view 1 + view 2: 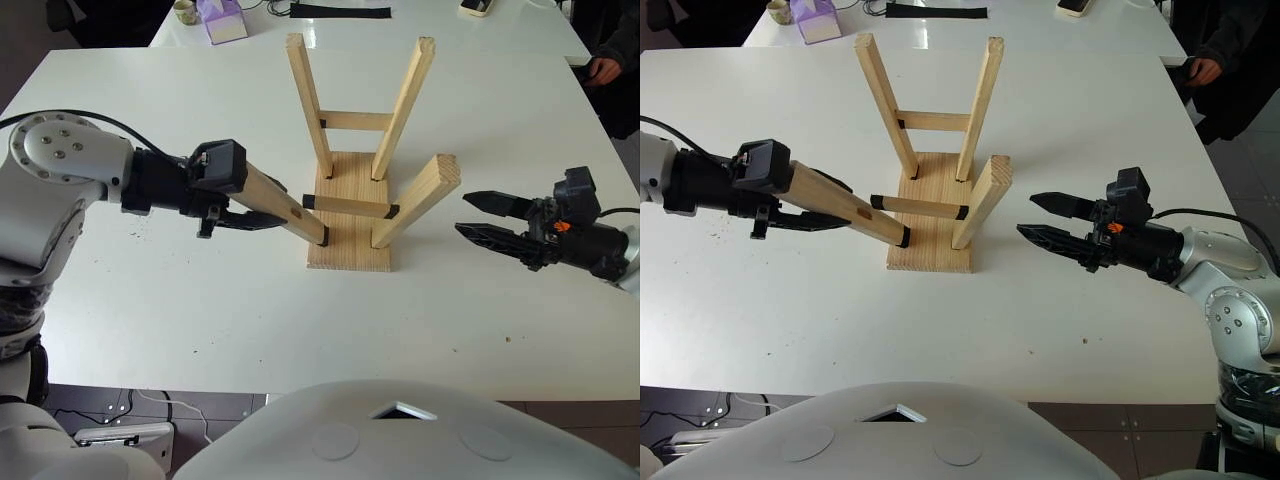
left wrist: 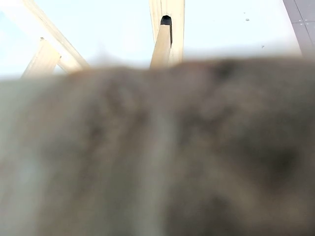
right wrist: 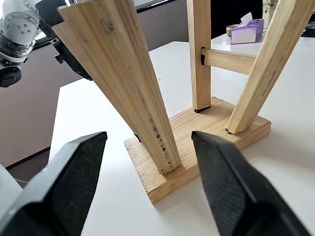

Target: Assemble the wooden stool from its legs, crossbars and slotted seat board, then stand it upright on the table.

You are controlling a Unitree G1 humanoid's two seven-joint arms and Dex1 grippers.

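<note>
On the white surface (image 1: 150, 300) the stool (image 1: 355, 121) sits upside down, its seat board (image 1: 350, 258) lying flat as a base so the legs can be pressed down into its slots. The near-left leg (image 1: 290, 212) leans outward from the board's corner, not yet joined to its neighbour's crossbar (image 1: 350, 206). The left claw (image 1: 255, 205) pinches that leg near its free end, probably to steer it upright. The right claw (image 1: 463, 214), spread wide, hovers beside the stool and touches nothing.

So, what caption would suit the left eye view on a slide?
Left hand grips a tilted leg of the upside-down stool on the table; right hand hovers open beside it.
</note>
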